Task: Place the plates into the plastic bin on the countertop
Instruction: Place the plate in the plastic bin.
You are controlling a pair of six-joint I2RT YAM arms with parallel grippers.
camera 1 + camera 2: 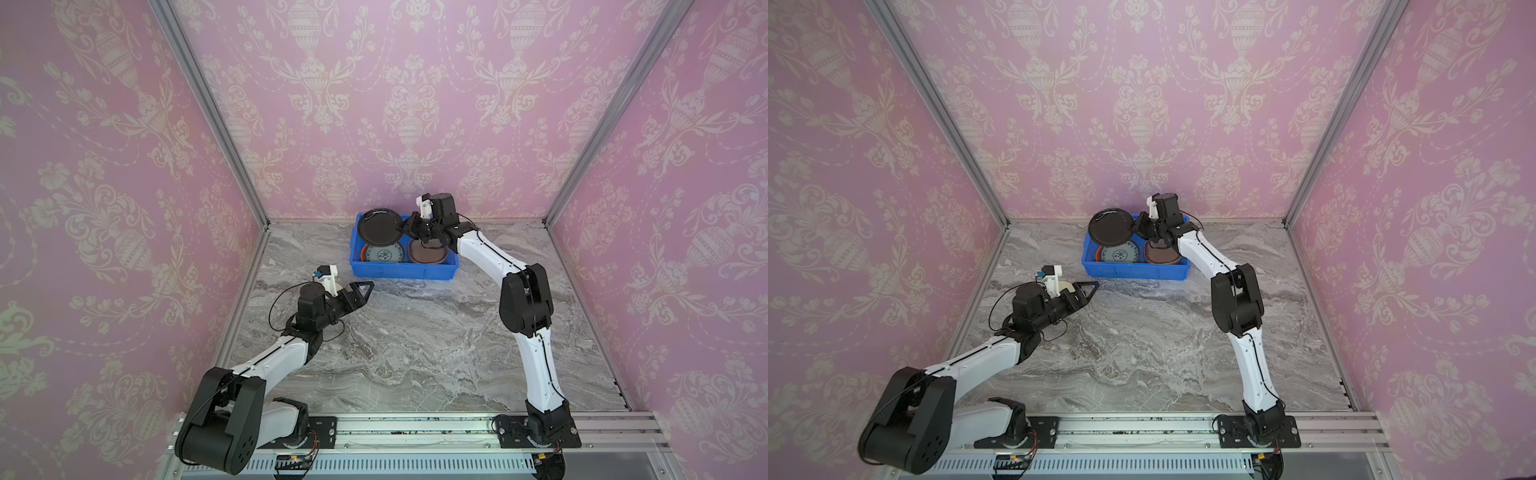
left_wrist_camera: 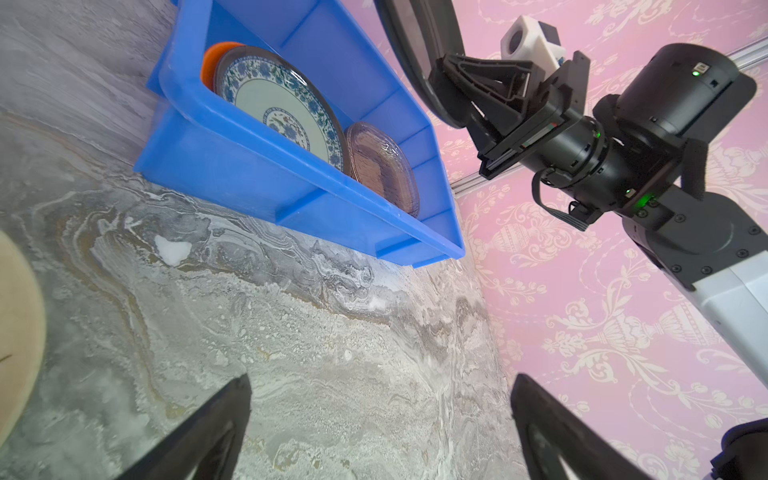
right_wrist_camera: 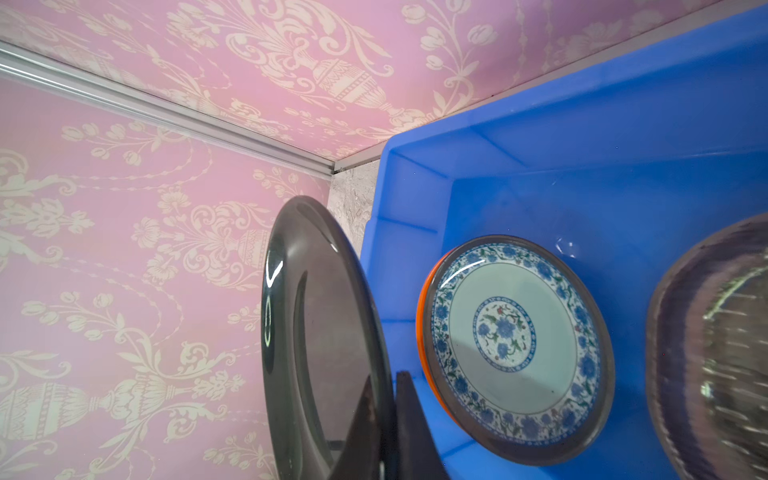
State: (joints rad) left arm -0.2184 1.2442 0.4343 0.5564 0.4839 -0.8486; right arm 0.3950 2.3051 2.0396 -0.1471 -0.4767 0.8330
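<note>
Our left gripper (image 1: 363, 291) gapes empty above the countertop (image 1: 415, 332). Our right gripper (image 1: 405, 226) pinches the black plate (image 1: 380, 226) by its rim, tilted over the blue bin (image 1: 403, 272), near the back wall (image 1: 374, 124).

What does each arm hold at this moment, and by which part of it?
The right jaws pinch the black plate by its rim, over the plastic bin. The left jaws stand open and hold nothing.
</note>
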